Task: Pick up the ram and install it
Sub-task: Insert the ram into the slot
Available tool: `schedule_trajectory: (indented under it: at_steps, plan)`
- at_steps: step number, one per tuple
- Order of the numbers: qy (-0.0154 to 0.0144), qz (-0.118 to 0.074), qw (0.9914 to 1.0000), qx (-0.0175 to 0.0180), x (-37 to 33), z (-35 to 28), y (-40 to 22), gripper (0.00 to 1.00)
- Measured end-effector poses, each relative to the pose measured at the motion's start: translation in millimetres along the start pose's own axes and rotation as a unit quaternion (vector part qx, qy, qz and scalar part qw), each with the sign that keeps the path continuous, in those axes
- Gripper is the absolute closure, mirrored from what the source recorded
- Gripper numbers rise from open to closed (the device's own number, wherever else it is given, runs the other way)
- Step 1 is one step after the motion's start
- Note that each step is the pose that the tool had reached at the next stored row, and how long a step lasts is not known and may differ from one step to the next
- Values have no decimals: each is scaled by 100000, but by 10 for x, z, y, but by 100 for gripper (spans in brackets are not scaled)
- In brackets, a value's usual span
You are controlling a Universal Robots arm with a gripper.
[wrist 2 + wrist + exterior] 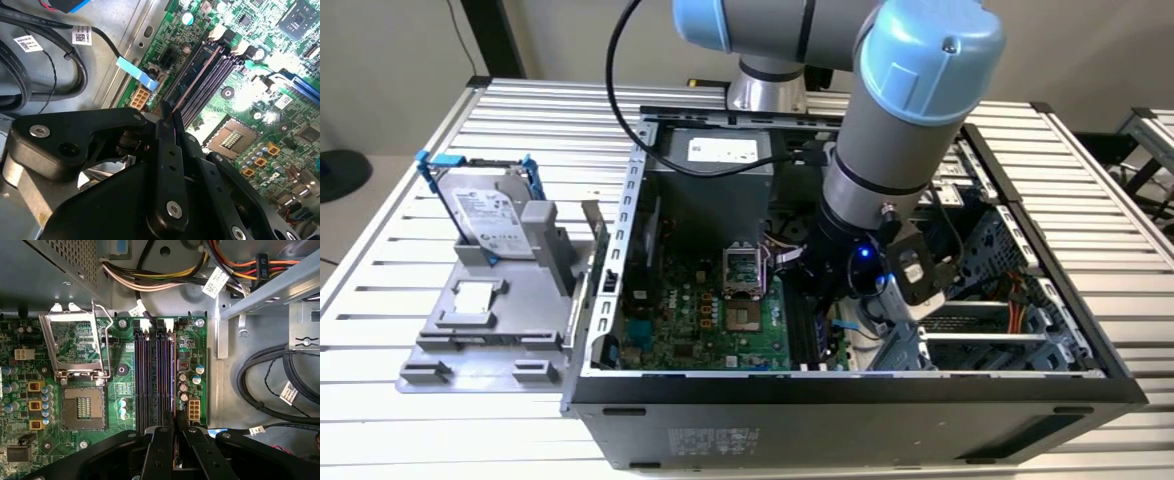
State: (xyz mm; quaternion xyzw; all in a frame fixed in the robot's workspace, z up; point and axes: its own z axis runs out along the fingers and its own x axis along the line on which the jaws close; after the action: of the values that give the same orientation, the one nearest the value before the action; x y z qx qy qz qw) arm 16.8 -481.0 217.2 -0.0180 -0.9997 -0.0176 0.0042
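Ram point(174, 445) shows as a thin dark strip, seen edge-on, squeezed between the two black fingers point(161, 440) of the gripper point(174, 422) in the first wrist view. It is down inside the computer, right over the long black slots point(150, 380). I cannot tell if it is pushed into a slot yet.

The shiny metal table point(400, 240) holds everything. In the exterior view, the big black computer case point(854, 385) lies open in the middle of it. The gray and blue robot arm point(907, 130) comes in from 12 o'clock and reaches down into the case.

At 9 o'clock from the case stands a gray holder point(480, 340). A silver hard drive point(494, 215) in a blue frame leans on it.

Inside the case lies the green board point(707, 310). Its square chip socket point(744, 270) is near the middle, with its metal lid flipped up. The slots are at about 3 o'clock from the socket, under the arm.

In the second wrist view, the gripper point(167, 112) has its fingers pressed close together, and they point along the slots point(210, 75). Black cables point(50, 70) curl on the gray case floor beside the board.
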Motion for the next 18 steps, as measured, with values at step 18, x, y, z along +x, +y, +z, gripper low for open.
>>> schedule_trajectory:
  at_steps: [18]
  plan:
    - [52,-772,99996,-468,0,8,-11,100]
